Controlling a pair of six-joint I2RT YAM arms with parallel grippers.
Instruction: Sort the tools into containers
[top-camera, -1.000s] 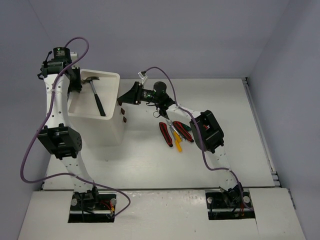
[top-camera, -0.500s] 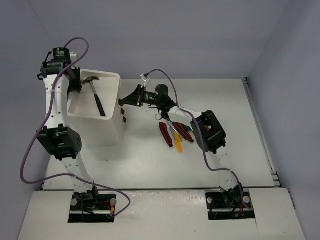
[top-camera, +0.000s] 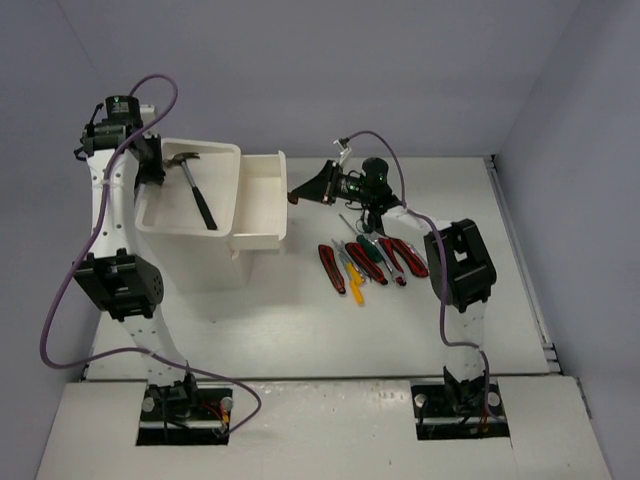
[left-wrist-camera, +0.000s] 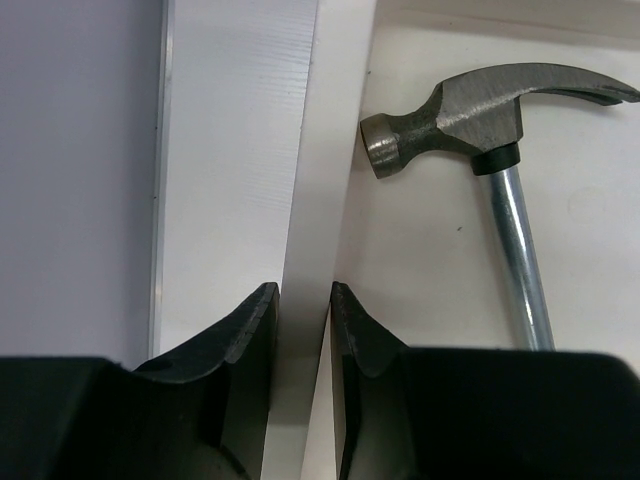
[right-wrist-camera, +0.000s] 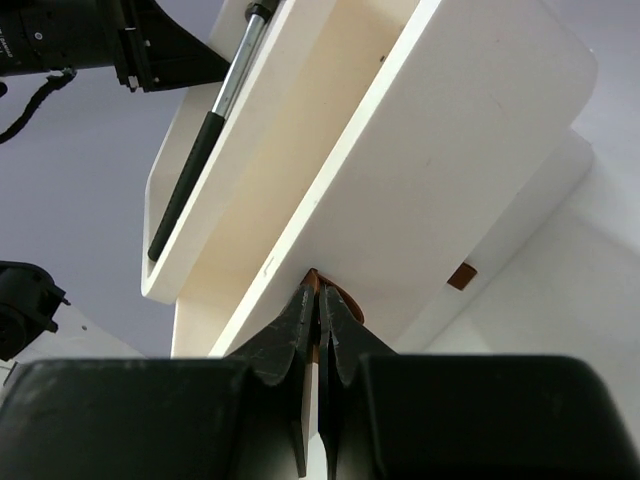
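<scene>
The white cabinet (top-camera: 200, 262) stands at the left, and a black-handled hammer (top-camera: 197, 192) lies in its top tray. My left gripper (top-camera: 152, 172) is shut on the tray's left rim (left-wrist-camera: 305, 200), beside the hammer head (left-wrist-camera: 455, 110). The top drawer (top-camera: 258, 190) is pulled out to the right and looks empty. My right gripper (top-camera: 293, 196) is shut on its dark-red handle (right-wrist-camera: 341, 298). Red pliers (top-camera: 331, 267), a yellow screwdriver (top-camera: 355, 285) and a green screwdriver (top-camera: 370, 254) lie on the table, right of the cabinet.
More red-handled pliers (top-camera: 402, 257) lie beside my right arm's forearm. A lower drawer with its own dark-red handle (right-wrist-camera: 461, 275) stays shut under the open one. Purple cables loop off both arms, and grey walls close in the table.
My right gripper shut on the top drawer's handle and drew the drawer out to the right. Its arm swung right, uncovering more tools. The left gripper kept its hold on the rim.
</scene>
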